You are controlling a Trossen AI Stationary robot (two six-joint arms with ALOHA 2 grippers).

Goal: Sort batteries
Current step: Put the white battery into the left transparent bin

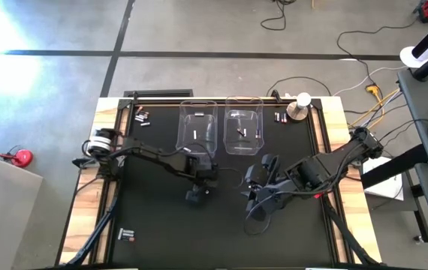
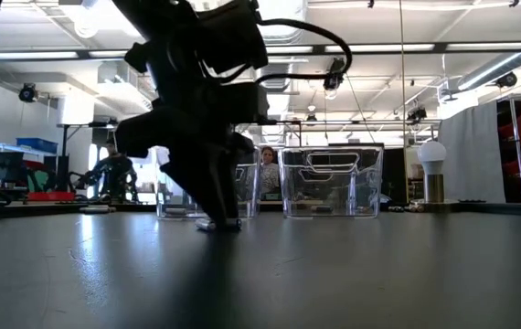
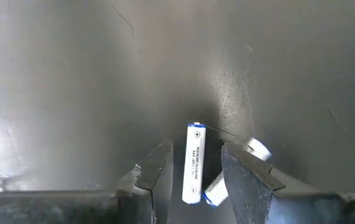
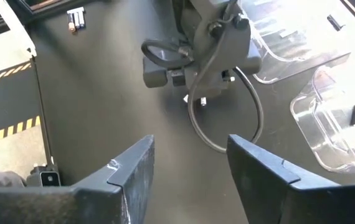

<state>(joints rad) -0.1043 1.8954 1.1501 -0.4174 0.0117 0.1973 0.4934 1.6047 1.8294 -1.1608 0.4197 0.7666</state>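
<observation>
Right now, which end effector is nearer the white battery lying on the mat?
Left. The left end effector straddles the white battery, fingers either side. The right end effector is off to the side, empty.

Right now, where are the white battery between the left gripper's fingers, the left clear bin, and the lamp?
white battery (image 3: 194,163), left wrist view, mid-body.
left clear bin (image 1: 182,129), high view, left wall.
lamp (image 2: 434,153), low view, round white bulb.

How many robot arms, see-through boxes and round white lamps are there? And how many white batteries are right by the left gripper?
Robot arms: 2 (left arm, right arm)
See-through boxes: 2 (left box, right box)
Round white lamp: 1
White batteries at the left gripper: 2 (one between its fingers, one partly behind a finger)
Total: 7
</observation>
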